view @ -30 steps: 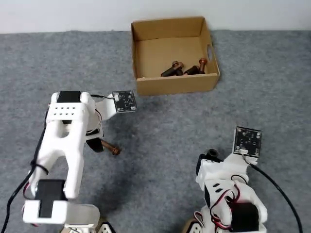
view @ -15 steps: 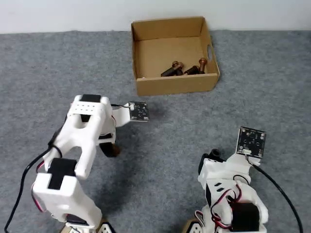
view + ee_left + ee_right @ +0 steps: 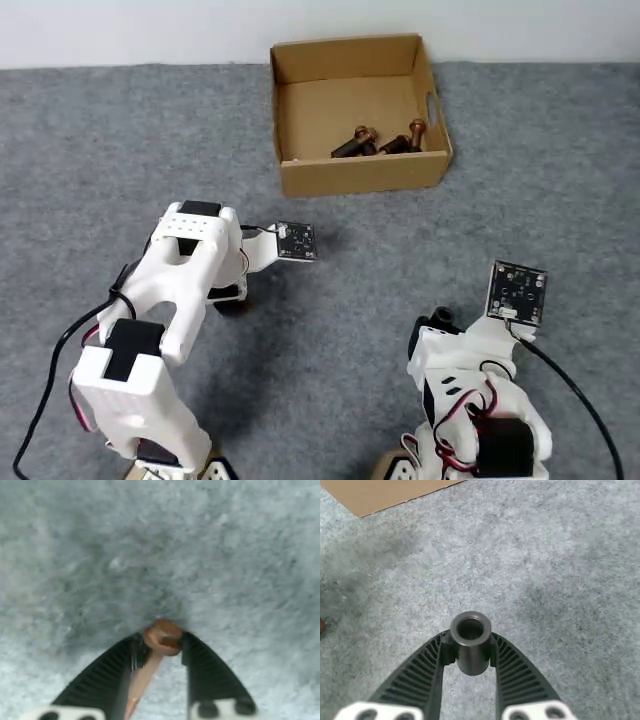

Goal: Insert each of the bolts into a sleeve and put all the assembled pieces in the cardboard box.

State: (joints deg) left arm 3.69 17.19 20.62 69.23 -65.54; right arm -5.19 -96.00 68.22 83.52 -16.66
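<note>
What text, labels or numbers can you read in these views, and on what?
None can be read.
cardboard box: plain walls, no print seen.
left arm's camera board and right arm's camera board: tiny marks, too small to read.
bolt and sleeve: no markings seen.

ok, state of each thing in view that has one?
Left gripper, shut on copper-coloured metal bolt.
Right gripper, shut on black cylindrical sleeve, bore empty.
Brown cardboard box, open-topped.
Assembled bolt-and-sleeve pieces, lying on box floor.
</note>
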